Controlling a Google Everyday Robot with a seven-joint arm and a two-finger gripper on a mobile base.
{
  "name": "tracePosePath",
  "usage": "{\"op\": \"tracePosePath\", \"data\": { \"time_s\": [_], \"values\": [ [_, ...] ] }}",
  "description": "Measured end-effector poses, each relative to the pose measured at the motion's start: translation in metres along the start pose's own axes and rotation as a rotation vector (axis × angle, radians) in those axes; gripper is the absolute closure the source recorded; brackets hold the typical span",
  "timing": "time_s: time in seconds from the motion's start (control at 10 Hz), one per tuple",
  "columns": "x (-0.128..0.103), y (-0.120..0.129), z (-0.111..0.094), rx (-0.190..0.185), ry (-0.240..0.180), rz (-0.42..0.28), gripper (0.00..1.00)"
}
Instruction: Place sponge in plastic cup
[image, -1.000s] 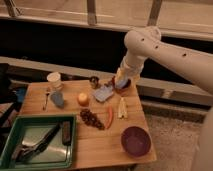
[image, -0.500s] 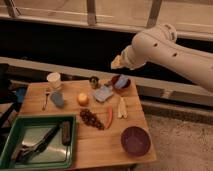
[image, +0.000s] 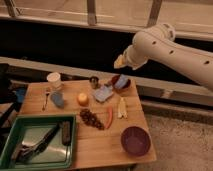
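Currently gripper (image: 120, 61) hangs above far side of wooden table (image: 100, 145), open/shut can't tell. Small dull-blue rectangular sponge (image: 122, 81) sits below it, well apart from small white plastic cup (image: 54, 79), so prob. lined up for grasp.

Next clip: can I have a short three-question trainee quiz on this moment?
1. True or false: the sponge is inside the plastic cup.
2. Where is the hand? A) in the air above the table's far right part; B) inside the green tray; C) touching the purple bowl.
3. What small container stands between the plastic cup and the sponge?
Key: 1 false; 2 A; 3 the dark metal cup.
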Motion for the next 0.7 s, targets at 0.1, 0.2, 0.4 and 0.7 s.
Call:
{"op": "tracePosePath", "data": {
  "time_s": [0.1,0.2,0.4,0.7],
  "values": [
    [0.001,-0.005,0.016,0.009,0.019,0.015,0.37],
    [0.002,-0.011,0.031,0.017,0.035,0.03,0.37],
    [0.004,-0.026,0.075,0.024,0.071,0.073,0.37],
    [0.003,-0.027,0.111,0.008,0.094,0.118,0.37]
  ]
}}
